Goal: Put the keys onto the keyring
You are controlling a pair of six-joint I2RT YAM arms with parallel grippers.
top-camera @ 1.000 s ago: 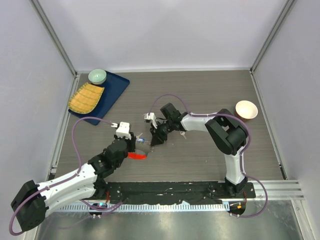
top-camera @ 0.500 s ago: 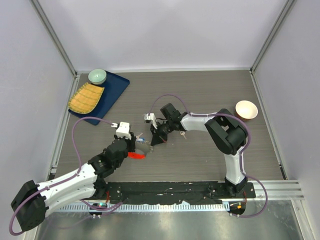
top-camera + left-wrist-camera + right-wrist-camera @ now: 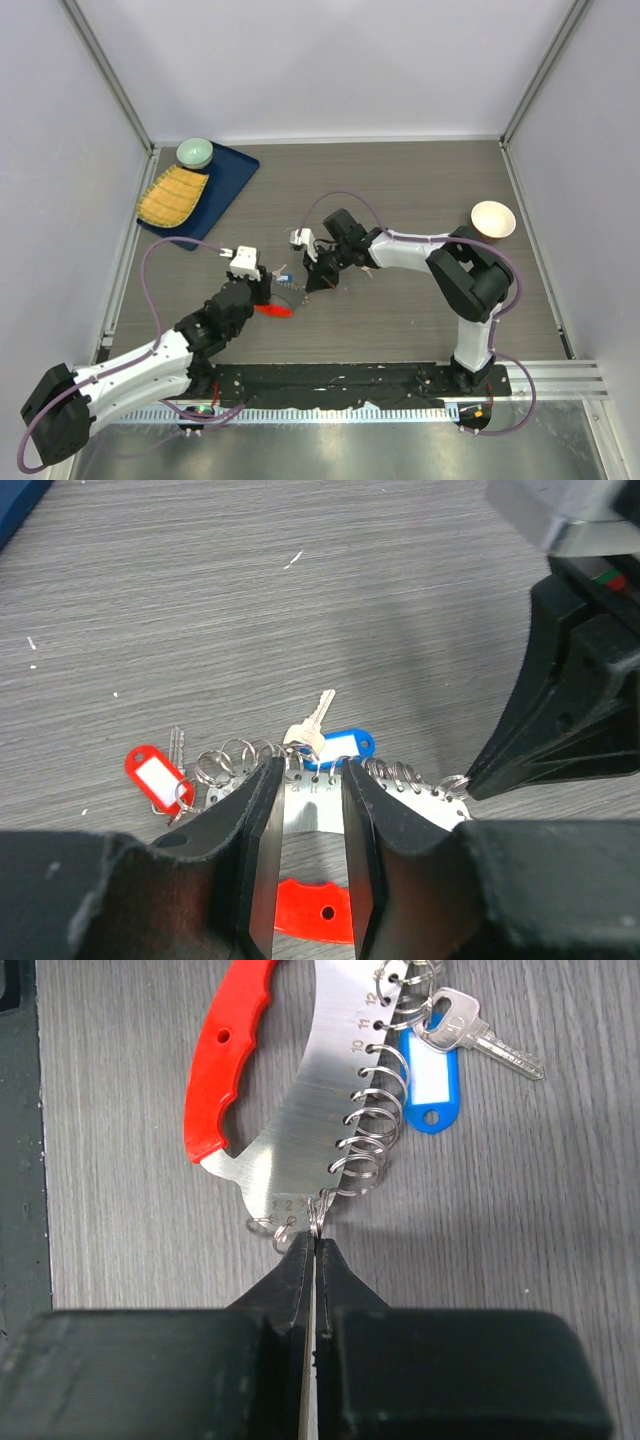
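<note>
Pinching one wire ring at the end of the crescent-shaped steel keyring (image 3: 305, 1120) with red handle, the right end effector (image 3: 312, 1260) is pressed together.
Left wrist view: left end effector (image 3: 308, 825) hovers part open near the plate; silver key (image 3: 308, 726) already hangs there. Overhead: bare table (image 3: 400, 190) allows pulling clear.

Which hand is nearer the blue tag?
Left. The left hand hovers part open near the blue tag; the right hand pinches an end ring, farther away.

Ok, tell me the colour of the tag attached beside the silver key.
Blue, with a white label insert: the tag lies against the silver key, clearest in the right wrist view.
</note>
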